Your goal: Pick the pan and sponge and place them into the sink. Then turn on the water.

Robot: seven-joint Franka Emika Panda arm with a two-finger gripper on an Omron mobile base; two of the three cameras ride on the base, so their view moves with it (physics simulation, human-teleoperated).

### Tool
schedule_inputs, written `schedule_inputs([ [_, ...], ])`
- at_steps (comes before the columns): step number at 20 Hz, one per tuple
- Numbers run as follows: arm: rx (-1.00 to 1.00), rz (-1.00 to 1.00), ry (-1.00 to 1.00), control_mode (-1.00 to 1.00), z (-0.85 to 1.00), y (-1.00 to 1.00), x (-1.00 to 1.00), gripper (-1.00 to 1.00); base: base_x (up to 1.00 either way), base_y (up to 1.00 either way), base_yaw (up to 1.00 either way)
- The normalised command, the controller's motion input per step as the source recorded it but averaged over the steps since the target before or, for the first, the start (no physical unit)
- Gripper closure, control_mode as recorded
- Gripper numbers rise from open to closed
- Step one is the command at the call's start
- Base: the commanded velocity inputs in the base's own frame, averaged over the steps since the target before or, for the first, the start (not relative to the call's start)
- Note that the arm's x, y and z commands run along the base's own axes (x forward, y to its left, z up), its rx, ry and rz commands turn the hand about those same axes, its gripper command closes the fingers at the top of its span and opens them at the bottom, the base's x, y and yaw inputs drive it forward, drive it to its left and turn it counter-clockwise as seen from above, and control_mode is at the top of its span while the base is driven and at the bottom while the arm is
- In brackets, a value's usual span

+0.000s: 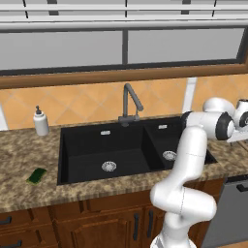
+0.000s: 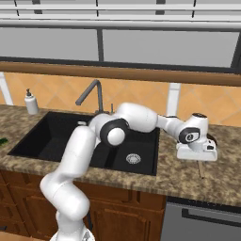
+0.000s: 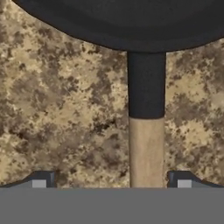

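Hand (image 3: pixel 111 183) spread, its fingertips either side of the pan's (image 3: pixel 131 22) wooden handle, on the tabletop (image 3: pixel 61 109) right of the sink (image 1: pixel 104 145). Sponge (image 1: pixel 36 175) near the tabletop's front edge, left of the sink.

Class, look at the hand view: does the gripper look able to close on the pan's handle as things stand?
Probably yes. The gripper is open, its jaws standing either side of the pan's wooden handle on the counter.
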Motion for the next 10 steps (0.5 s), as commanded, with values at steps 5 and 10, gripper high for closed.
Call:
schedule_inputs([
  [5, 0.01, 0.0, 0.01, -1.0, -0.16, 0.0, 0.11, -1.0, 0.0, 0.0, 0.0],
  [10, 0.0, 0.0, 0.02, -1.0, -0.12, 0.0, 0.12, -1.0, 0.0, 0.0, 0.0],
])
